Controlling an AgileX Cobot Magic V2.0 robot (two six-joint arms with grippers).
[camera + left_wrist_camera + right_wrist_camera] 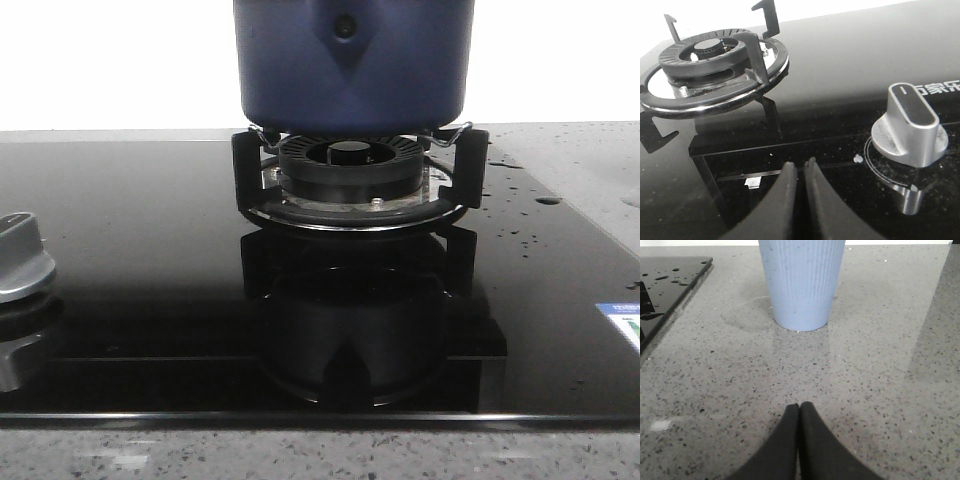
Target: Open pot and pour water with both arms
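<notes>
Only the front view shows the pot (352,62): it sits upright on the black pan supports over the burner (350,165) at the top centre of the frame, its long axis vertical, with the pointed handle mount and its round rivet facing the camera. Its upper part, rim and any lid are cut off by the top edge, so I cannot say whether it is covered. The left wrist view shows another burner (710,55) in the upper left of its frame, bare, and a silver knob (907,127) at the right standing on the glossy black cooktop (840,100) (white lettering beside it is clipped by the frame edge and unreadable). The left gripper (802,172) hangs low over the glass with its two dark fingers pressed together, holding nothing. The right wrist view alone gives the pale blue ribbed cup (801,282), upright on the speckled grey counter (880,390) at top centre, its rim out of frame; the cooktop's wet corner shows at the upper left. The right gripper (799,412) is likewise clenched on nothing, well apart from the cup.
</notes>
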